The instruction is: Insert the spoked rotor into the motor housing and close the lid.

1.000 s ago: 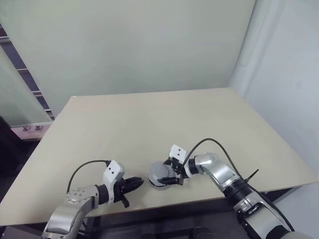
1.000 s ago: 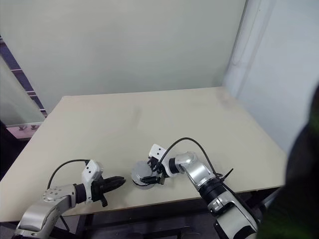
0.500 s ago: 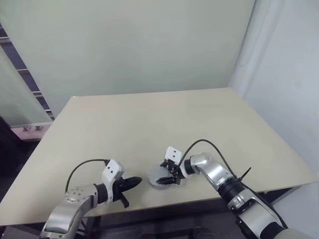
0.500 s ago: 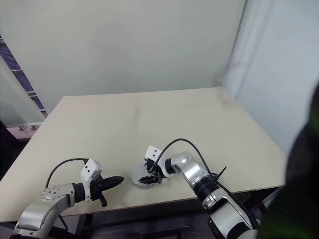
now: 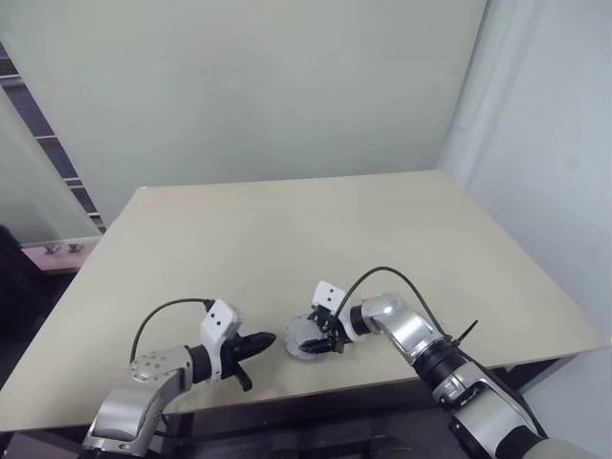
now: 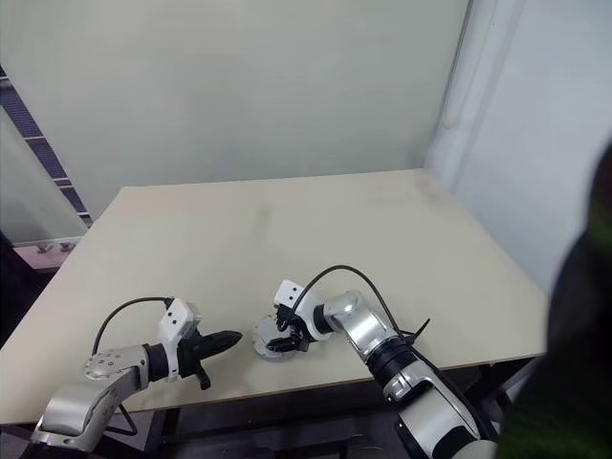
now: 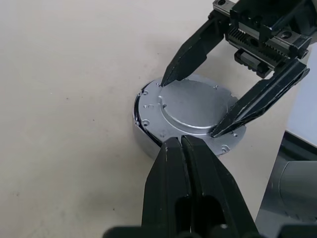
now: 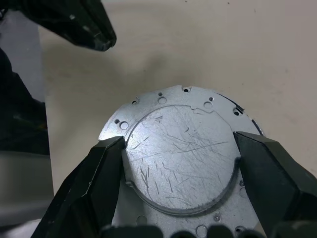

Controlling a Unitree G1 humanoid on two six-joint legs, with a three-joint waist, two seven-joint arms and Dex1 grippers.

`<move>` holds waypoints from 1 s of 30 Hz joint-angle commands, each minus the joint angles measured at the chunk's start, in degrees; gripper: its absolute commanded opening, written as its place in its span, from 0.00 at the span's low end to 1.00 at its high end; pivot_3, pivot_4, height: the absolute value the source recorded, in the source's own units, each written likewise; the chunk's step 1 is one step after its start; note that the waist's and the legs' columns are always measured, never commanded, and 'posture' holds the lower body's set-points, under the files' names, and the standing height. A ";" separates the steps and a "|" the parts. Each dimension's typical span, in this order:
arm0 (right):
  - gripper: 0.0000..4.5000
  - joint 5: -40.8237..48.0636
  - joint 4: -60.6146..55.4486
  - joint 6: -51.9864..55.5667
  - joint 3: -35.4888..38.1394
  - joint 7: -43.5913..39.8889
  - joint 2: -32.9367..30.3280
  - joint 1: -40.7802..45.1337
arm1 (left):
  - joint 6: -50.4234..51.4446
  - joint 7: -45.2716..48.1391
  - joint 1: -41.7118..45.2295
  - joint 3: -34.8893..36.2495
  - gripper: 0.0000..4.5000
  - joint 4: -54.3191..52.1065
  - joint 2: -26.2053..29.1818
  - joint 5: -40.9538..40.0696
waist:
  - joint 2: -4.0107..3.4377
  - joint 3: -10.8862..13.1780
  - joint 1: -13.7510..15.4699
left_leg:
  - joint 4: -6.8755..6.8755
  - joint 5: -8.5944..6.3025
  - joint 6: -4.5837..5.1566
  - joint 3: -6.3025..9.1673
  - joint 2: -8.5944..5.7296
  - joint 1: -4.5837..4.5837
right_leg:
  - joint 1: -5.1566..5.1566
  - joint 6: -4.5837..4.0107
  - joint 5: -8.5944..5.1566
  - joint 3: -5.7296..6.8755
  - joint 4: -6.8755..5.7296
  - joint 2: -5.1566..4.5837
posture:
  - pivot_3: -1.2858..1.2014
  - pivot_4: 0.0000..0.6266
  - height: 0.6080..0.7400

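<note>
- Motor housing (image 7: 190, 116) flat on counter (image 5: 287, 239) near front edge, silver lid (image 8: 181, 148) seated on top (scratched, ringed with small holes).
- Right gripper (image 7: 190, 106) fingers apart, straddling lid's raised centre disc, tips resting on lid at roughly 10 and 4 o'clock in left wrist view.
- Left gripper (image 5: 258, 342) fingers together, holding nothing, just beside housing at its 9 o'clock.

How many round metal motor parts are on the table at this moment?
1: a closed silver lidded housing near the table's front edge, between the right gripper's spread fingers, the left gripper beside it. Anything inside is hidden.
</note>
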State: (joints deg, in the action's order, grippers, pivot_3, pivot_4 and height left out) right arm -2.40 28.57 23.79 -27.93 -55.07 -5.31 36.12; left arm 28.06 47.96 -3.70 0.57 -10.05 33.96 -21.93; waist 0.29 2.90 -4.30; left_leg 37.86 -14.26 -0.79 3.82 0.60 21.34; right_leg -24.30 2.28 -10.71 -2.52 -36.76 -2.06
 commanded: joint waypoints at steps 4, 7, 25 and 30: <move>0.73 2.23 -4.47 4.02 2.28 1.18 1.45 -0.69 | -0.85 -0.10 1.16 0.01 0.00 -1.22 -0.01 0.32 | 0.00 0.00 -0.01 | -0.04 0.00 0.00 0.01 0.00 0.01 | -0.02 0.00 0.00 -0.01 0.00 0.01 | 0.52 0.00 1.00; 0.73 3.09 -5.34 5.75 3.79 2.55 2.13 -1.15 | -0.86 0.03 1.41 -0.15 0.00 -0.91 -0.16 0.53 | 0.00 0.00 -0.01 | -0.05 0.00 0.00 0.02 0.00 0.02 | -0.04 0.00 0.00 -0.01 0.00 0.02 | 0.52 0.00 1.00; 0.73 -2.26 -10.69 6.59 -1.32 10.02 1.97 -5.37 | -0.74 0.05 1.83 -0.46 0.00 -0.70 -0.12 0.62 | 0.00 0.00 -0.05 | -0.03 0.00 -0.01 0.00 0.04 0.01 | -0.04 0.00 0.00 -0.01 0.00 0.03 | 0.52 0.00 1.00; 0.73 -2.61 -11.42 7.84 -1.96 11.66 2.75 -6.62 | -0.68 0.00 1.55 -0.39 0.00 -0.95 -0.09 0.53 | 0.00 0.00 -0.08 | -0.02 0.00 -0.01 -0.01 0.07 -0.07 | 0.00 -0.01 -0.01 0.00 0.00 0.04 | 0.52 0.00 1.00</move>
State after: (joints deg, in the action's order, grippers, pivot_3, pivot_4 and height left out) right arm -4.57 18.25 31.06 -28.95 -43.78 -3.01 29.93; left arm 28.05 48.01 -2.76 -0.39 -9.75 33.65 -21.21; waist 0.29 2.90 -4.38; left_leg 37.83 -14.26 -0.79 3.80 0.68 21.25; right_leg -24.30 2.27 -10.72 -2.52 -36.76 -2.01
